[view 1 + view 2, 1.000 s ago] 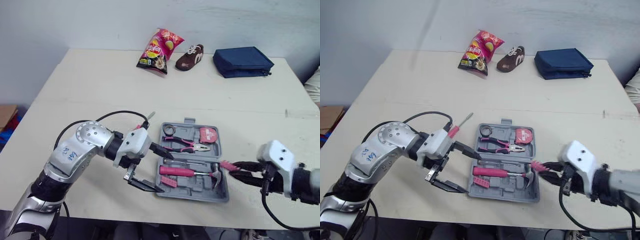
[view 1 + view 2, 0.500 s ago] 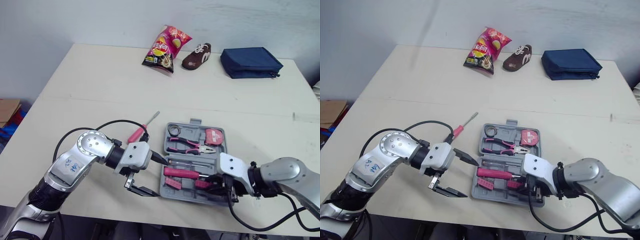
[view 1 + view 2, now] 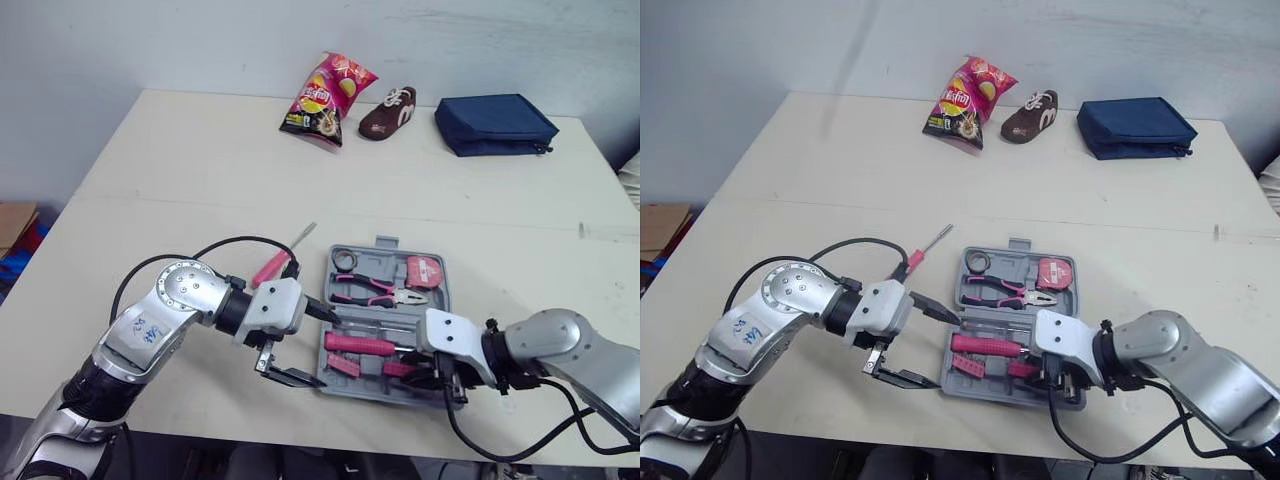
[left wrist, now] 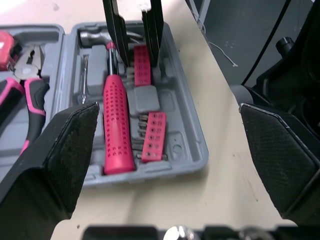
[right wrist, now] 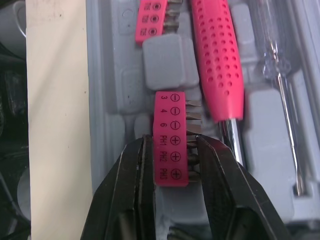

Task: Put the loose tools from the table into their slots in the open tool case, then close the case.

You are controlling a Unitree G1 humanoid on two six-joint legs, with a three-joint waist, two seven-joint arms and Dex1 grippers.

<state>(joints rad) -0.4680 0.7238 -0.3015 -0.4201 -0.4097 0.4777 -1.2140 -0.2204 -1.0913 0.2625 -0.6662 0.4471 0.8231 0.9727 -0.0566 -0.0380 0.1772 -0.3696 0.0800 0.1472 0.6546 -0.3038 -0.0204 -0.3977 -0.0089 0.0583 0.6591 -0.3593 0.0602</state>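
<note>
Right end effector clamped on the pink bit holder, in the near row of the tool case, next to the hammer handle. Left end effector wide apart, empty, at the case's near-left corner. Screwdriver loose on the counter, just left of the case.

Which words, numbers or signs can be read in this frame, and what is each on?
"3 4 6 PH1 PH2 PH3", next to three minus signs and three plus signs: on the pink bit holder gripped by the right claw.
Chip bag: print too blurred to read.
Tape measure: label too small to read.
</note>
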